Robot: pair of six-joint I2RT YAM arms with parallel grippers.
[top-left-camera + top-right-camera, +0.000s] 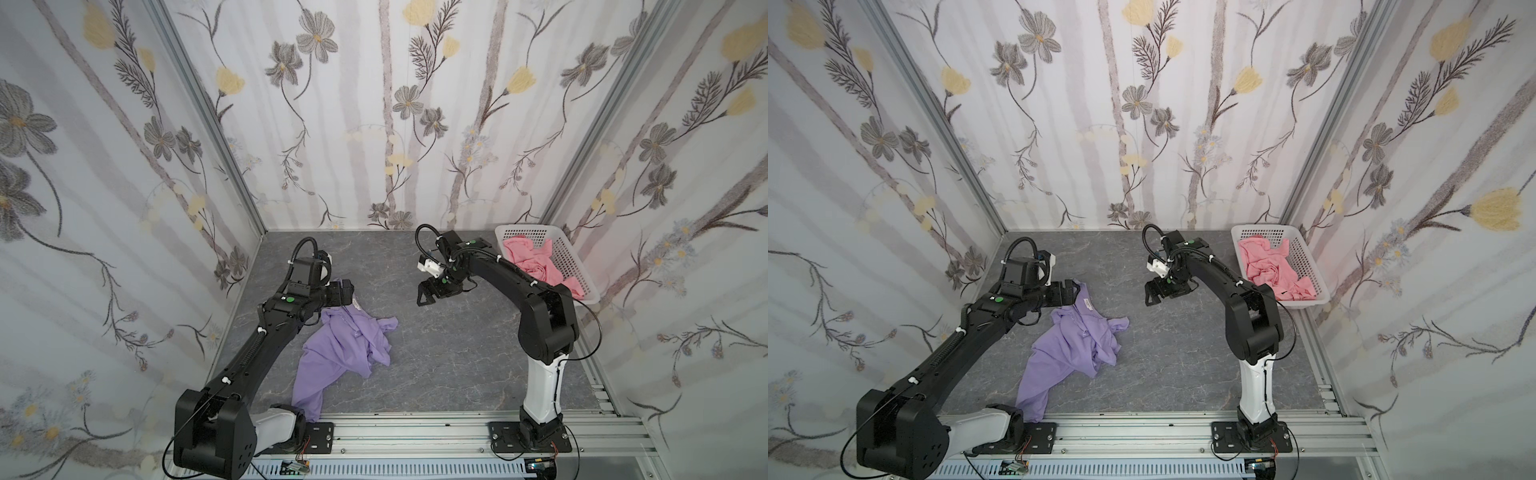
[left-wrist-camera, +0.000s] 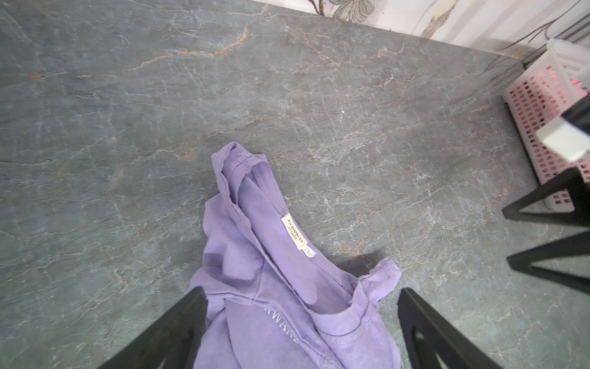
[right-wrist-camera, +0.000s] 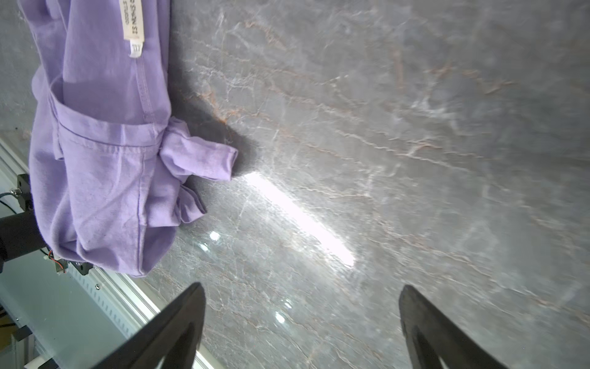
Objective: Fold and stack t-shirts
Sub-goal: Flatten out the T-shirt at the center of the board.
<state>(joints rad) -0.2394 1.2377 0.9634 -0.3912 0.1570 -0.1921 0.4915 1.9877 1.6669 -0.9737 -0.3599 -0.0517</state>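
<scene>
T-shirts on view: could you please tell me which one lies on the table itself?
The lavender t-shirt, crumpled on the grey table; the pink one sits in the white basket.

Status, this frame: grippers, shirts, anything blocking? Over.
Left gripper open over crumpled lavender cotton t-shirt; right gripper open, empty. Salmon-pink garment bunched in white perforated plastic basket. Nothing folded, nothing blocking.

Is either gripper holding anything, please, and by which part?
Nothing held: both open, left gripper over the collar of the purple shirt, right gripper over the table.
</scene>
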